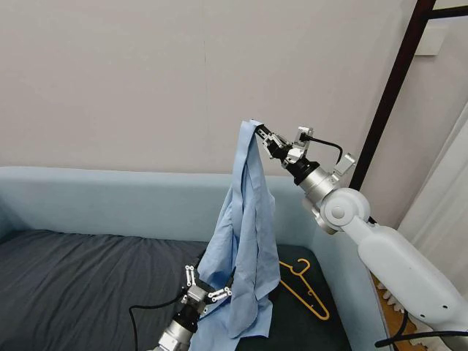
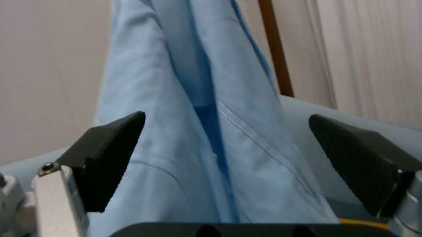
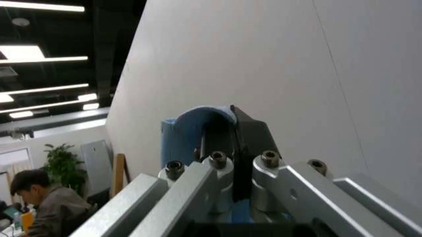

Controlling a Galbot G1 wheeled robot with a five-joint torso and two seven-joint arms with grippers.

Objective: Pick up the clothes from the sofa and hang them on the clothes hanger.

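A light blue shirt (image 1: 245, 241) hangs in long folds above the dark sofa seat (image 1: 80, 285). My right gripper (image 1: 261, 134) is shut on its top edge, high in front of the wall; the wrist view has the blue cloth (image 3: 191, 128) pinched between the dark fingers (image 3: 247, 133). Low down, my left gripper (image 1: 208, 287) is open at the shirt's lower part, and its wrist view has the shirt (image 2: 197, 138) hanging between the two spread black fingers (image 2: 108, 153). A yellow hanger (image 1: 303, 289) lies flat on the seat to the right of the shirt.
The sofa's pale blue backrest (image 1: 110, 201) runs along the wall. A dark brown rack post (image 1: 391, 91) rises at the right, behind my right arm. White curtain fabric (image 1: 442, 212) hangs at the far right.
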